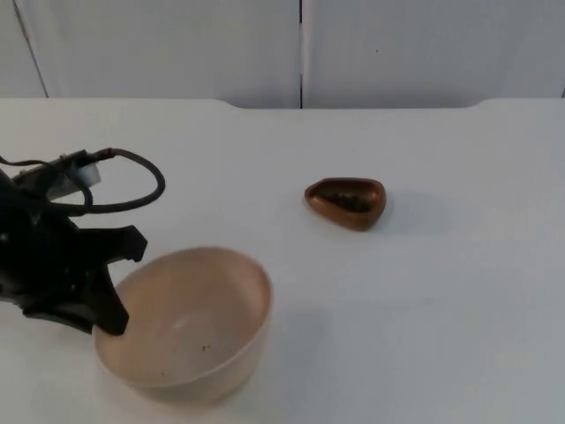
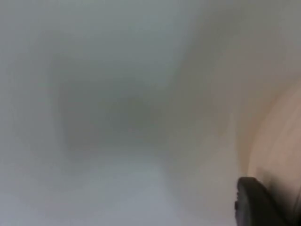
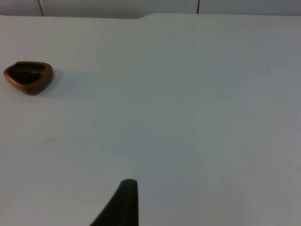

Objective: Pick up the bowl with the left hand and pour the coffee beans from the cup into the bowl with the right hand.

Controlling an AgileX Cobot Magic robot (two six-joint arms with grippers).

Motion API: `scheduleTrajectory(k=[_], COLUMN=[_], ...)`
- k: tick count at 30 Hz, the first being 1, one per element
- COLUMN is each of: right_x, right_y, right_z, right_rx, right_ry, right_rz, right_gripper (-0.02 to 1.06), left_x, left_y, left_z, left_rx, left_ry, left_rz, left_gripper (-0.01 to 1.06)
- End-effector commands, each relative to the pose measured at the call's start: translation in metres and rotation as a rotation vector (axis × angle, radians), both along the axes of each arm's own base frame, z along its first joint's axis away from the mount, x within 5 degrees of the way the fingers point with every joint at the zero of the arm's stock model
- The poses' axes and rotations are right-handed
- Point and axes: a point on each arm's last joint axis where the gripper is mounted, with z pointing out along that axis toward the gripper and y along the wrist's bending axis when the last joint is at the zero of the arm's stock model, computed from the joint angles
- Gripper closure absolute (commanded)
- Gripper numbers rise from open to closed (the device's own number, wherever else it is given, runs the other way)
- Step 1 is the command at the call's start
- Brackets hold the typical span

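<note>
Two things of the task are on the white table (image 1: 459, 291): a beige bowl (image 1: 190, 322) at about 7 o'clock in the top view and a small brown cup (image 1: 346, 202) near the middle, a little toward 1 o'clock from the bowl and well apart from it. At 9 o'clock the left end effector (image 1: 110, 309) holds the bowl at its left rim; one black finger goes over the edge, so it is pinching the bowl's wall. The bowl looks slightly tilted, with its opening turned up and toward the left arm, and some tiny dark specks lie inside it. In the left wrist view the bowl (image 2: 277, 141) is a pale curved surface close to a black fingertip (image 2: 256, 202). The cup stands upright on the table, with dark coffee beans (image 1: 351, 200) inside it. In the right wrist view the cup (image 3: 28, 76) is far from the black fingertip (image 3: 123, 202) of the right end effector; I cannot tell if this one is spread or pressed together.
</note>
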Motion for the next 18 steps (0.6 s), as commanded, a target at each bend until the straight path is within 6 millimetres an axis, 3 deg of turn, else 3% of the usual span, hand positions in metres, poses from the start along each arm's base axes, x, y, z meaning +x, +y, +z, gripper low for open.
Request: scheduleTrajectory(k=[1,6,18], right_x=[0.0,0.0,0.0], right_y=[0.0,0.0,0.0], right_z=[0.0,0.0,0.0], right_rx=[-0.008,-0.008,-0.008], right_ry=[-0.008,-0.008,-0.008], right_rz=[-0.003,-0.003,-0.003], right_gripper=[-0.01,-0.01,-0.01], left_x=[0.002,0.0,-0.009], left_y=[-0.002,-0.003,0.003], left_z=[0.006,0.019,0.084], left_rx=[-0.012,-0.028,0.015], left_ry=[-0.021,-0.037,-0.178], left_rz=[0.007,0.012,0.103], left_gripper=[1.05,1.05,1.05])
